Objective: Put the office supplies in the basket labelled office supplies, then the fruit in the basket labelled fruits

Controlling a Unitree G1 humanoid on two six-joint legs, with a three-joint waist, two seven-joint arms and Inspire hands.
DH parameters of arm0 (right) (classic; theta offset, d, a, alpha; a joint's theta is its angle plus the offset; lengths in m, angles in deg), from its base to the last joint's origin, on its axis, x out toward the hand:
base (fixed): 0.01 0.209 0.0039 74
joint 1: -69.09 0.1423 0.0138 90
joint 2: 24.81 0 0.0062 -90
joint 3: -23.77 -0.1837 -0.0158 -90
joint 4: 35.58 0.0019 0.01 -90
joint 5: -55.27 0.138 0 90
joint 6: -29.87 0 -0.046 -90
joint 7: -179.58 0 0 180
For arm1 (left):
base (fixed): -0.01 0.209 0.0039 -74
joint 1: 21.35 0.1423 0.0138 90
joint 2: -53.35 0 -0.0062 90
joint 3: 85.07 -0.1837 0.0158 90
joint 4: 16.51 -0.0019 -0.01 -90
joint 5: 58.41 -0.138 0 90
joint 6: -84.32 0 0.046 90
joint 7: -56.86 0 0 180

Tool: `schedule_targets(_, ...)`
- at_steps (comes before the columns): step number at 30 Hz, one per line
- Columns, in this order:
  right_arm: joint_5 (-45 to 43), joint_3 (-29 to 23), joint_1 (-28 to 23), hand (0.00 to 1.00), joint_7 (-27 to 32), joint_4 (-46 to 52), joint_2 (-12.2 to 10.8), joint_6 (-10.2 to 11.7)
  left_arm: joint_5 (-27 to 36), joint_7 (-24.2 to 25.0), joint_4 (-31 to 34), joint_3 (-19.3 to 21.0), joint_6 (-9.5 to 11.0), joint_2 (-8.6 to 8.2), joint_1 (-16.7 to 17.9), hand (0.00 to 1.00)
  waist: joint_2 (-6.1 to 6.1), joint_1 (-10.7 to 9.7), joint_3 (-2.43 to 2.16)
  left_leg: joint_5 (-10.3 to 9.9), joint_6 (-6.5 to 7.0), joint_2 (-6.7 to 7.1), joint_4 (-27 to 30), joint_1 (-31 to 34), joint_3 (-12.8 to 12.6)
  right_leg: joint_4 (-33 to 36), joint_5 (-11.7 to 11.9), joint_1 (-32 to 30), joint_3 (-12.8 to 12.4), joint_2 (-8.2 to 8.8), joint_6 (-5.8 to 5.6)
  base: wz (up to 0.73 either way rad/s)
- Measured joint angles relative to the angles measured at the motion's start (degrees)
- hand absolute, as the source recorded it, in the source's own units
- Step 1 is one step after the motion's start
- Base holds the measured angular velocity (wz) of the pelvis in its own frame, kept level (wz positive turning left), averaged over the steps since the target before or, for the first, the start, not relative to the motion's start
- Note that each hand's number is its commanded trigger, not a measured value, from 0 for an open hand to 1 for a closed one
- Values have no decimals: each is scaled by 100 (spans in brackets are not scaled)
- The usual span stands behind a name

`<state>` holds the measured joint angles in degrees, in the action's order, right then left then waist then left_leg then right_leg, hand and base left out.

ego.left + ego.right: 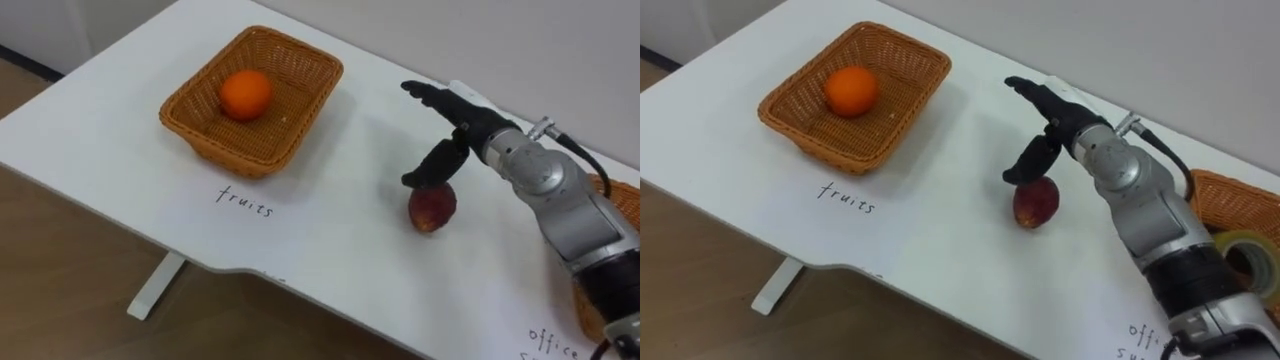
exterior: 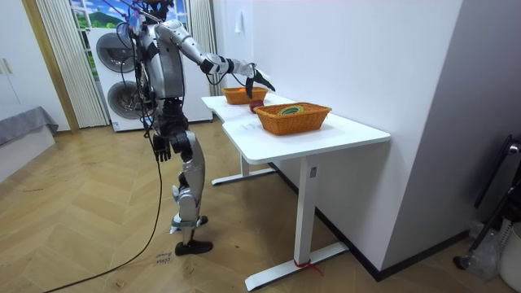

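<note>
From my end the fruit basket (image 1: 230, 152) is woven wicker, rough and ribbed, warm brown with a slight sheen. The orange (image 1: 245, 94) in it has dull, pebbly skin. The table (image 1: 330, 240) top is smooth matt white, laminate by the look. The red fruit (image 1: 431, 208) looks smooth, low shine. The right hand (image 1: 462, 120) is matt black plastic, with brushed silvery metal behind the wrist. The floor (image 2: 81, 228) is satin wood parquet.

The right arm reached out straight, its right hand (image 1: 466, 120) hovering just above the red fruit (image 1: 432, 208), fingers extended, thumb angled down toward it. The left hand (image 2: 161, 148) hung well away from the fruit.
</note>
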<state>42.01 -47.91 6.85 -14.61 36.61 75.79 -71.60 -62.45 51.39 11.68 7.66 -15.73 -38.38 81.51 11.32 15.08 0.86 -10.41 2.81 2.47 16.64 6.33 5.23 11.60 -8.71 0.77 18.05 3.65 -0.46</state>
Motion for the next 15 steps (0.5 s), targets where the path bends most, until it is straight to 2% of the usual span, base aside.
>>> schedule_targets(6, -80, 1, -46, 0, -227, 158, 0, -44, 5, 10, -1, 44, 0, 17, 16, 0, -18, -73, 3, -1, 2, -1, -3, -52, -30, 1, 0, 10, -46, -2, 0, -2)
schedule_targets(15, -295, -3, -305, 0, -549, 514, 0, -114, 7, 71, -8, 45, -2, 22, 20, 0, -30, -111, -30, -5, 6, -2, -21, -94, -53, 3, 0, 33, -63, -7, 0, -1)
